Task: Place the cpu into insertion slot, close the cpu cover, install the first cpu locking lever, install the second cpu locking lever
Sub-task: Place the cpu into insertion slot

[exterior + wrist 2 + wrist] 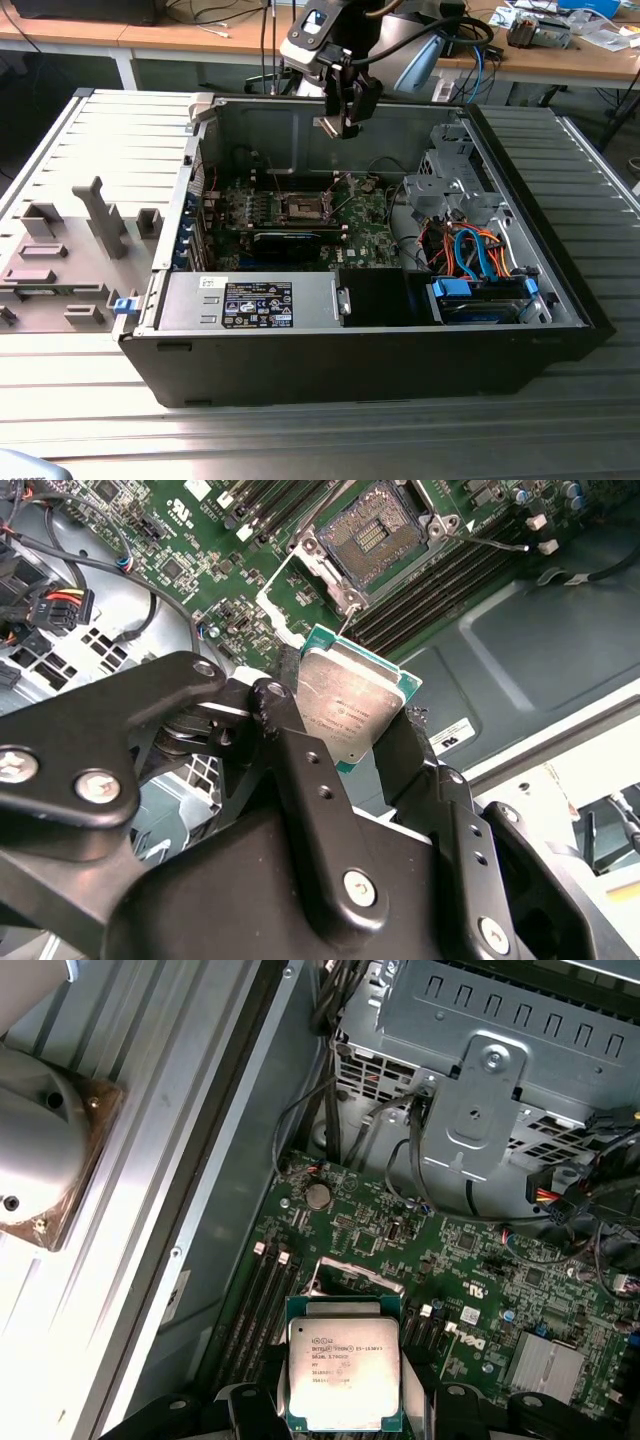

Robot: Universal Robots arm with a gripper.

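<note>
Surface of ribbed grey metal [80, 400] carries one open black computer case [360, 370] with one green circuit board [370, 230] inside. One black claw [345, 118] hangs above the case, clamped on the one cpu [350, 705], a flat square chip with a silvery-grey metal top and green edge. One square insertion slot [385, 530], dark-centred and metal-rimmed, lies uncovered below, well apart from the chip.

Exterior view stood high and back, faced down into the open computer case [250, 340] on the counter [300, 440], whole case in frame. Both wrist views rode close, looked past the pincer [350, 720] and the cpu [343, 1370] it gripped onto the green motherboard [480, 1260]. Only the exterior and second wrist views shared the insertion slot [303, 207].
</note>
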